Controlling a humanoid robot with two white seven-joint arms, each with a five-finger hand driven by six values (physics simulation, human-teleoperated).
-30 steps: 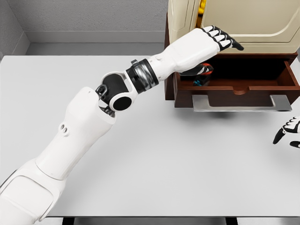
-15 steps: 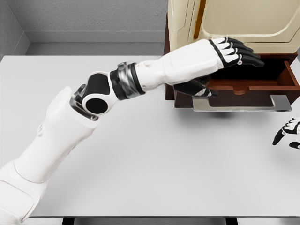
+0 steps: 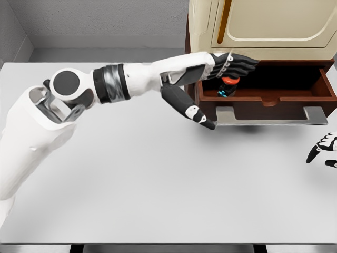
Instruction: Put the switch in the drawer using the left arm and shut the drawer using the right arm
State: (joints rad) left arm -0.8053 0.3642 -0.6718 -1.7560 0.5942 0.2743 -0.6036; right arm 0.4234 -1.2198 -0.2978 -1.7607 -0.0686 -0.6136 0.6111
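Observation:
The switch (image 3: 227,84), a small red, black and blue thing, lies in the left part of the open brown drawer (image 3: 274,98). My left hand (image 3: 224,71) reaches in from the left with its dark fingers (image 3: 239,62) stretched out just above the switch. Its thumb (image 3: 190,109) hangs down in front of the drawer's left corner. The hand is open and holds nothing. My right hand (image 3: 322,149) rests low at the right edge of the table, fingers relaxed, well clear of the drawer.
The drawer belongs to a cream cabinet (image 3: 263,26) at the back right of the grey table (image 3: 158,179). A flat metal handle (image 3: 271,116) juts out from the drawer's front. A grey wall runs behind.
The left hand has rolled over and pulled back a little to the left, thumb swinging down. The switch, hidden under the hand half a second ago, now shows in the drawer. The right hand has not moved.

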